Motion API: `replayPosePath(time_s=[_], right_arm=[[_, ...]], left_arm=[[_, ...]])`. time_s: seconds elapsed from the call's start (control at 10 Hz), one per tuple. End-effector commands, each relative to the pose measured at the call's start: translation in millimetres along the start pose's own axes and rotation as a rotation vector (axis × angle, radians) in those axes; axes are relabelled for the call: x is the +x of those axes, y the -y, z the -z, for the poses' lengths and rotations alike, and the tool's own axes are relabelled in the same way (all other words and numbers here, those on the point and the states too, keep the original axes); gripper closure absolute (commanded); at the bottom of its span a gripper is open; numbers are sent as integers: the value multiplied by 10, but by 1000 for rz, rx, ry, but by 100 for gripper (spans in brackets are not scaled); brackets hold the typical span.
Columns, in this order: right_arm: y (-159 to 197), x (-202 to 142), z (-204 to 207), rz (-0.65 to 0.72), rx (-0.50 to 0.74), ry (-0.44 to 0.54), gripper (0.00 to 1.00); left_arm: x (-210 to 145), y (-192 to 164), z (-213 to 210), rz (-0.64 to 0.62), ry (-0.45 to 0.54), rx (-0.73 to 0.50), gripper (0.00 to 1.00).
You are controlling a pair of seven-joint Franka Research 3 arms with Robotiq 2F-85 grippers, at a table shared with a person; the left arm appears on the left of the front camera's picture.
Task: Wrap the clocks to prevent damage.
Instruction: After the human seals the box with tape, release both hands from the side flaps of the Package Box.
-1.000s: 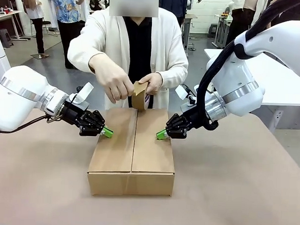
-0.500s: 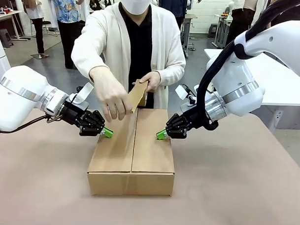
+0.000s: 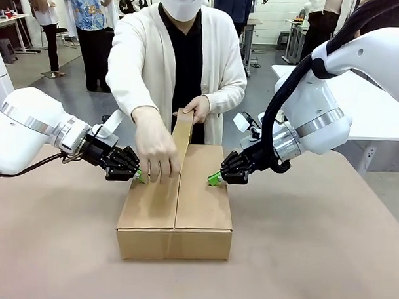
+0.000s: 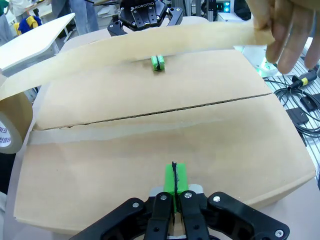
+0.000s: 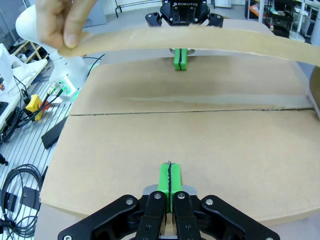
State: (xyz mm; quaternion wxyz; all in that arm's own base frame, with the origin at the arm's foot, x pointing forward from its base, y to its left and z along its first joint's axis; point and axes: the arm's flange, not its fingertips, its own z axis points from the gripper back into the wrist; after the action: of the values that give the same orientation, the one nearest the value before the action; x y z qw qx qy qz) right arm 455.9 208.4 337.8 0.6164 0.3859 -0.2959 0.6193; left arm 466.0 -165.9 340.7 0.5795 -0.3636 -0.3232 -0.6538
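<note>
Left pincer [image 4: 173, 181], right pincer [image 5: 170, 183] pinched together, flat cardboard box [image 3: 199, 205], papery tape strip [image 3: 182, 132]

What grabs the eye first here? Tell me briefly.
A closed cardboard box sits mid-table, and a person's hand holds a strip of tape stretched above its seam. The left gripper and right gripper, both shut, rest on its flaps from either side.

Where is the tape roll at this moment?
In the front view the tape roll is at centre, held in the person's hand above the far edge of the cardboard box.
</note>
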Motion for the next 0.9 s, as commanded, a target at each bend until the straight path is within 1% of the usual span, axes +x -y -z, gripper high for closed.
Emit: replayPosePath(time_s=[0.0, 0.8], right_arm=[[-8, -40, 34, 15, -4, 3, 99], [-8, -40, 34, 15, -4, 3, 99]], left_arm=[[-35, 4, 9, -5, -5, 5, 100], [-35, 4, 9, -5, -5, 5, 100]])
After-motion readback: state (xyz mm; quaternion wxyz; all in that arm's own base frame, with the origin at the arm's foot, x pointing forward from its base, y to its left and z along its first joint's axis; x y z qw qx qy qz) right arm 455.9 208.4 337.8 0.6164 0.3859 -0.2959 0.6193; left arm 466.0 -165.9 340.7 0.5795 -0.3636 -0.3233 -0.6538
